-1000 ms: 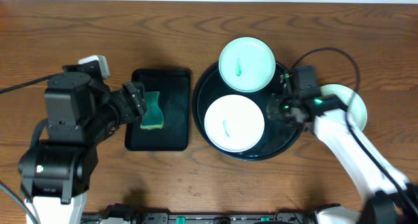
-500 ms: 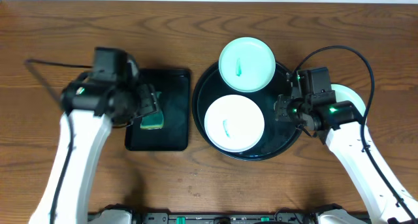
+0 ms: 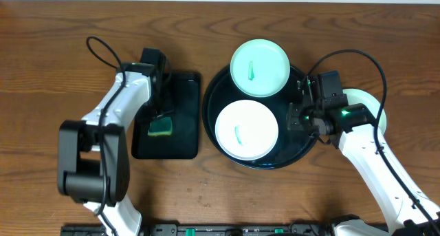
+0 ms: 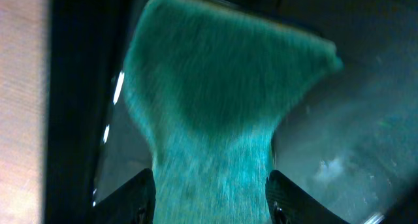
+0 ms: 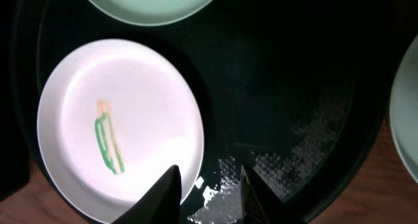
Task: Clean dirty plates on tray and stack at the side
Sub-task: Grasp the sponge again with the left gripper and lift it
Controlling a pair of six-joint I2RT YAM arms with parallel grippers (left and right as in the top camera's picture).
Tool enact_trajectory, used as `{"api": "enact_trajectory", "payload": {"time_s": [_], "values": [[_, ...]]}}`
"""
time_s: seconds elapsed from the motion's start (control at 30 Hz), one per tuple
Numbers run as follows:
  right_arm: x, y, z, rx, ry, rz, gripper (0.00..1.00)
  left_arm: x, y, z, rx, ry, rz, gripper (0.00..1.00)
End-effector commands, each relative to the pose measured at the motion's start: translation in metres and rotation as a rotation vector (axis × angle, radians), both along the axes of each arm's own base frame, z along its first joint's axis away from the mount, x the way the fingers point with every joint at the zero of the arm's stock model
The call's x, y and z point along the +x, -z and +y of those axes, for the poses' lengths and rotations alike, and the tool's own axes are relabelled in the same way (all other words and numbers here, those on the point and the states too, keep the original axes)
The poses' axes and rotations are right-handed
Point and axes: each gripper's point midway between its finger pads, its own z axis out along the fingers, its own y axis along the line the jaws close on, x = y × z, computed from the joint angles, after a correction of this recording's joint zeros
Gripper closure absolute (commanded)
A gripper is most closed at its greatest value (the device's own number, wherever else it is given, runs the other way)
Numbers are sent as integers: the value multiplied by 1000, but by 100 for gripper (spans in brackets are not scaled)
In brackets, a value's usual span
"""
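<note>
Overhead: left gripper (image 4: 208, 194) has swung over small tray (image 3: 182, 136) & is closing round sponge (image 4: 215, 100), firm hold can't tell; right gripper (image 5: 208, 185), part-open, empty, hovers by smeared white plate (image 5: 117, 126) on round tray (image 5: 294, 87), so wiping looks next.

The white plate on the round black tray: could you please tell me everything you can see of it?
The white plate is small, round and shallow, smooth and slightly glossy. It lies flat on the near-left part of the round black tray, with a short green smear left of its centre. A narrow gap parts it from the mint-green plate beyond. The right pincer hovers open at its right edge; contact cannot be told.
</note>
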Motion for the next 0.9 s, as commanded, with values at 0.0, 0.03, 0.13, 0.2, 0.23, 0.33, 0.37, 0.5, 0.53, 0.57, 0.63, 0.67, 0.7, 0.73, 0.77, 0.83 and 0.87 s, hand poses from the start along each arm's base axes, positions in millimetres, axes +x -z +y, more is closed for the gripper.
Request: {"api": "enact_trajectory", "payload": {"time_s": [0.0,0.03,0.13,0.2,0.23,0.33,0.37,0.5,0.53,0.57,0.63,0.67,0.7,0.73,0.77,0.83,0.87], "values": [[1,-2,2,-10,-24,-7,73,3,13,4,24,43,10,47],[1,-2,3,-10,-24,-8,73,4,18,4,24,46,15,48],[1,-2,2,-10,-24,-7,73,-1,32,4,24,46,56,60],[0,-1,2,-11,-24,-5,74,-3,37,3,22,46,74,76],[0,-1,2,-11,-24,-3,74,-4,39,3,23,47,78,87],[0,-1,2,-12,-24,-2,74,-4,36,3,23,47,79,93],[0,-1,2,-12,-24,-2,74,-5,34,4,23,47,78,93],[1,-1,-2,-27,-3,-5,75,-5,17,4,21,46,51,93],[2,-1,-4,-38,11,-6,76,-4,11,4,19,46,38,93],[3,0,-8,-53,30,-9,76,-3,2,3,17,46,20,93],[5,1,-16,-91,60,-16,77,-1,-14,3,13,46,-16,93],[5,1,-19,-108,75,-18,77,0,-22,3,11,47,-35,93],[6,3,-22,-122,84,-16,77,0,-32,3,9,46,-58,93],[6,5,-23,-128,87,-12,78,0,-39,3,6,46,-75,93],[6,8,-23,-131,88,0,78,-1,-47,3,4,46,-92,93],[6,15,-23,-136,86,20,78,-2,-56,2,2,48,-112,93],[5,20,-22,-138,84,39,78,-4,-59,1,-2,51,-117,93]]}}
